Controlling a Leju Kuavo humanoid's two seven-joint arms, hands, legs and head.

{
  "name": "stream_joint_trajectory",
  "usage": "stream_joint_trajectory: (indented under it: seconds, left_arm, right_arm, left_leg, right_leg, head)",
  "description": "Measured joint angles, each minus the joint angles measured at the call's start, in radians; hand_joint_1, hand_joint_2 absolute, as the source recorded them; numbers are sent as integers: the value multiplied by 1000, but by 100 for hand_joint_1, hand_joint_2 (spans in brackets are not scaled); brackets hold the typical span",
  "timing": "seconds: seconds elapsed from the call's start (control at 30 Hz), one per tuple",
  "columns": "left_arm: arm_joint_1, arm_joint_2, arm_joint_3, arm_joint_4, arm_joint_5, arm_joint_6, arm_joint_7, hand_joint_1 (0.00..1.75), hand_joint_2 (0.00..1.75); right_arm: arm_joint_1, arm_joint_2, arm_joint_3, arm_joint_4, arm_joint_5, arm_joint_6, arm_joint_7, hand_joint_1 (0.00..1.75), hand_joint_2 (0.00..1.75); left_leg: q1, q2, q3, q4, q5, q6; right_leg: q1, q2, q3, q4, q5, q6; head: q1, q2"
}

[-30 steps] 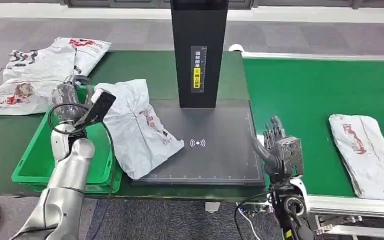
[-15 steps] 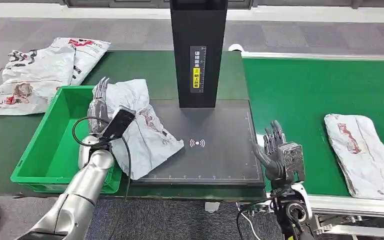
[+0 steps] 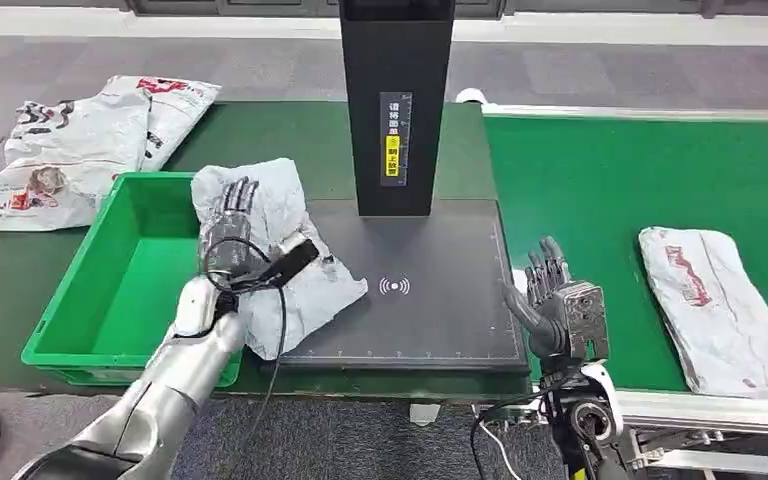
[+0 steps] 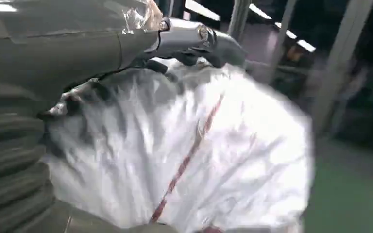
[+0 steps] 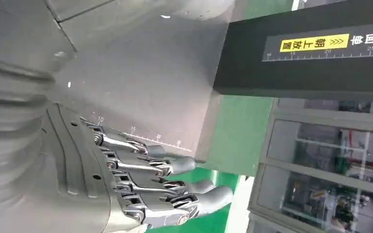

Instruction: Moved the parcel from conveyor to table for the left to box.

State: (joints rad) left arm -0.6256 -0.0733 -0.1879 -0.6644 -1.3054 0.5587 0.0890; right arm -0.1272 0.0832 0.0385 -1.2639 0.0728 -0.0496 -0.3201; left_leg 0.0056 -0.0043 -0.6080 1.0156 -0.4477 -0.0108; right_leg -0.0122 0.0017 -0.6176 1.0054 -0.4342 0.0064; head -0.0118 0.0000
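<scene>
The dark scanner platform [image 3: 430,300] lies just left of the right hand [image 3: 552,300], which stands upright at the platform's near right corner, fingers apart and holding nothing. From that platform's far edge rises a black scanner column [image 3: 397,100] with a yellow label. Under the platform runs a dark green table [image 3: 300,140], and to the right of the right hand stretches the brighter green conveyor [image 3: 620,180]; grey floor [image 3: 610,70] lies beyond both.

One green bin [image 3: 125,290] sits on the table just left of the left hand [image 3: 230,225]. Nothing shows inside it.

White plastic parcels number four as far as can be told. The crumpled parcel [image 3: 295,270] lies beneath the left hand, half on the platform's left edge and touching the bin's right wall. The left hand moves quickly palm-down over it, fingers spread over the wrinkled plastic; whether they grip it cannot be told, and the left wrist view is blurred. A second parcel [image 3: 725,305] lies flat on the conveyor, well right of the right hand. Two more parcels [image 3: 90,140] are piled at the table's far left corner, beyond the bin.
</scene>
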Motion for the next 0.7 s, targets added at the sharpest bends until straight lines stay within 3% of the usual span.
stream_joint_trajectory:
  seconds: [0.03,0.07,0.1,0.17,0.2,0.4,0.57,0.7]
  left_arm:
    - [-11,4,-20,27,-51,-37,31,0,175]
    - [-25,5,-38,49,-90,-78,48,12,175]
    - [-37,7,-54,75,-121,-137,52,35,175]
    - [-57,7,-74,109,-143,-230,41,42,175]
    - [-69,7,-83,128,-144,-275,25,175,175]
    - [-104,15,-93,181,-136,-427,-36,175,175]
    - [-110,18,-93,191,-129,-414,-58,175,175]
    - [-108,13,-93,185,-97,-316,-111,175,175]
  right_arm:
    - [0,0,0,0,2,5,-1,0,175]
    - [0,0,0,2,3,9,-3,0,175]
    - [-1,0,0,3,8,16,-5,0,175]
    - [-5,0,0,11,13,26,-10,0,175]
    - [-9,0,0,17,15,29,-12,0,175]
    - [-32,0,0,47,22,46,-19,0,175]
    - [-33,0,0,59,23,47,-20,0,175]
    - [-27,0,0,57,23,47,-16,0,175]
  left_leg:
    - [0,0,0,0,0,0]
    - [0,0,1,0,0,0]
    - [0,0,2,0,0,0]
    - [0,-1,3,0,0,0]
    - [0,-1,4,-1,-1,0]
    - [0,-1,12,-2,-7,-1]
    - [0,0,25,-2,-7,-3]
    - [0,0,26,-2,-7,-3]
  right_leg:
    - [0,0,0,0,0,0]
    - [0,0,1,0,0,0]
    - [0,0,2,0,0,0]
    - [0,0,4,0,0,0]
    - [0,-1,5,0,-1,0]
    - [0,-2,21,0,-8,-2]
    - [0,-2,25,0,-8,-3]
    - [1,-1,25,0,-8,-3]
  head:
    - [0,0]
    - [0,0]
    - [0,0]
    - [0,0]
    - [0,0]
    - [0,0]
    - [0,0]
    - [0,0]
